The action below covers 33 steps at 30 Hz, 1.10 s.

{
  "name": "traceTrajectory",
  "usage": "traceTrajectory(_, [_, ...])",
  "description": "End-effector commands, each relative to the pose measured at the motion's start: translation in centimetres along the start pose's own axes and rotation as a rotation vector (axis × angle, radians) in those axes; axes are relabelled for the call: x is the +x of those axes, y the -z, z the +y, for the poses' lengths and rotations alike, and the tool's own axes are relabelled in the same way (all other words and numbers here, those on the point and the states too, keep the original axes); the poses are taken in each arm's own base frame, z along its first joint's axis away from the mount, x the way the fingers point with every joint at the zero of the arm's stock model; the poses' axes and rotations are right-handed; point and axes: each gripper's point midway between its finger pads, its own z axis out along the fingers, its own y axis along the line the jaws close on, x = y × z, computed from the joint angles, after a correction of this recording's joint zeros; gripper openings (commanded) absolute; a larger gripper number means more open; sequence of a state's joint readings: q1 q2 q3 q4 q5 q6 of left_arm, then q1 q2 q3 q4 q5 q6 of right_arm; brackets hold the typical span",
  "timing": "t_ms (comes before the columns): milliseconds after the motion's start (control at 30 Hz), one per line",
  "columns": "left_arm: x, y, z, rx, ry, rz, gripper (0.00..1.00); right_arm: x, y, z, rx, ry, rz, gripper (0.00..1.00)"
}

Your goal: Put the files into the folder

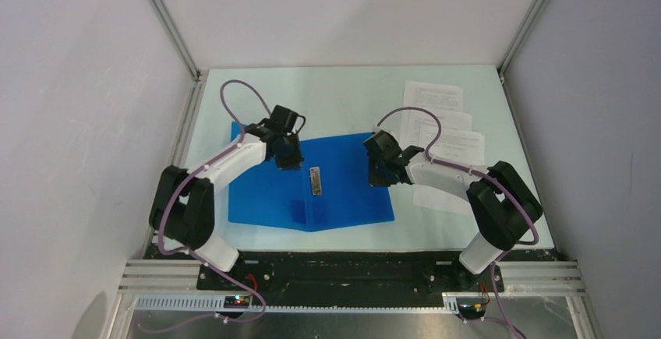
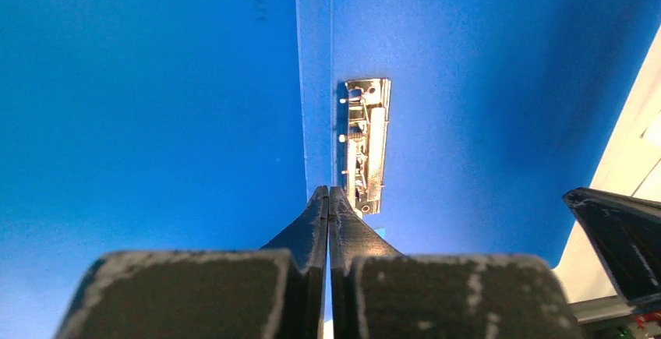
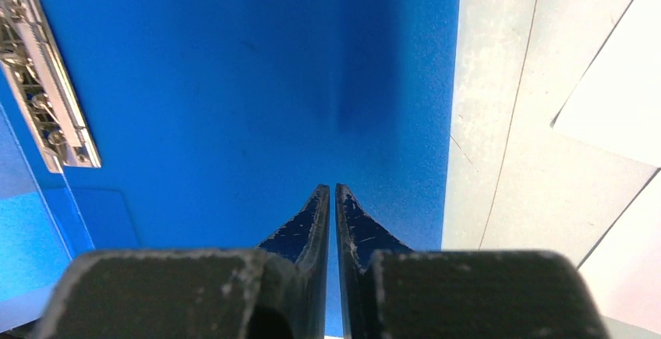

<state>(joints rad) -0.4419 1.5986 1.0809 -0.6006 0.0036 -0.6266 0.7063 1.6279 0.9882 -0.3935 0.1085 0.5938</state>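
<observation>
1. On the table point(image 1: 343, 93), at its centre, the folder point(image 1: 343, 199) lies open and flat, and the files point(image 1: 434, 99) lie overlapped just beside its right cover, outside it.
2. Left gripper point(image 1: 288, 158) hangs over the far part of the left cover. Right gripper point(image 1: 381, 174) hangs over the right cover near its outer edge.
3. Left wrist view: fingers point(image 2: 312, 222) pressed together with nothing between them, tips above the spine crease, just beside the metal clip point(image 2: 365, 144).
4. Right wrist view: fingers point(image 3: 308, 222) closed to a hairline slit, holding nothing, with white sheets to their right.
5. Only the top view shows both covers whole. No view settles whether the fingertips touch the folder.
</observation>
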Motion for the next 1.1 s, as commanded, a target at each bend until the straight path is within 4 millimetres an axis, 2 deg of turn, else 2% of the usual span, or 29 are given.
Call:
traceTrajectory(0, [-2.5, 2.6, 2.5, -0.022, 0.012, -0.085, 0.00, -0.4, -0.1, 0.0, 0.004, 0.008, -0.035, 0.12])
traceTrajectory(200, [-3.4, 3.7, 6.9, -0.080, 0.103, -0.101, 0.00, 0.6, -0.9, -0.1, 0.016, 0.042, -0.008, 0.18])
traceTrajectory(267, [-3.7, 4.8, 8.3, -0.100, 0.141, -0.122, 0.00, 1.1, -1.4, -0.5, 0.027, 0.035, 0.001, 0.19])
traceTrajectory(333, [-4.0, 6.2, 9.1, -0.109, 0.163, -0.160, 0.05, 1.5, -1.7, -0.6, 0.025, 0.021, 0.013, 0.20])
traceTrajectory(433, [-4.8, 8.6, 10.2, -0.144, 0.174, -0.234, 0.17, 1.6, -1.9, -0.3, 0.011, 0.016, 0.017, 0.20])
traceTrajectory(567, [-5.3, 10.7, 12.9, -0.239, 0.220, -0.287, 0.21, 1.7, -1.9, -0.2, 0.005, 0.021, 0.022, 0.20])
traceTrajectory(633, [-5.2, 11.2, 14.0, -0.264, 0.244, -0.289, 0.26, 1.8, -2.0, -0.2, 0.003, 0.022, 0.025, 0.21])
traceTrajectory(700, [-5.0, 11.4, 14.8, -0.280, 0.259, -0.284, 0.48, 1.8, -2.0, -0.1, 0.000, 0.023, 0.027, 0.23])
traceTrajectory(733, [-4.9, 11.5, 15.0, -0.281, 0.262, -0.280, 0.68, 1.8, -2.0, -0.1, -0.001, 0.024, 0.028, 0.24])
traceTrajectory(800, [-4.6, 11.7, 15.1, -0.271, 0.264, -0.273, 0.86, 1.9, -2.0, 0.0, -0.004, 0.026, 0.027, 0.25])
traceTrajectory(867, [-4.4, 11.8, 14.8, -0.250, 0.258, -0.267, 0.96, 1.9, -2.1, 0.0, -0.005, 0.026, 0.031, 0.26])
traceTrajectory(900, [-4.2, 11.9, 14.8, -0.246, 0.254, -0.267, 0.98, 2.0, -2.1, 0.1, -0.007, 0.028, 0.033, 0.26])
traceTrajectory(1067, [-3.7, 12.5, 15.3, -0.264, 0.231, -0.266, 1.00, 2.2, -2.3, 0.2, -0.012, 0.029, 0.043, 0.26])
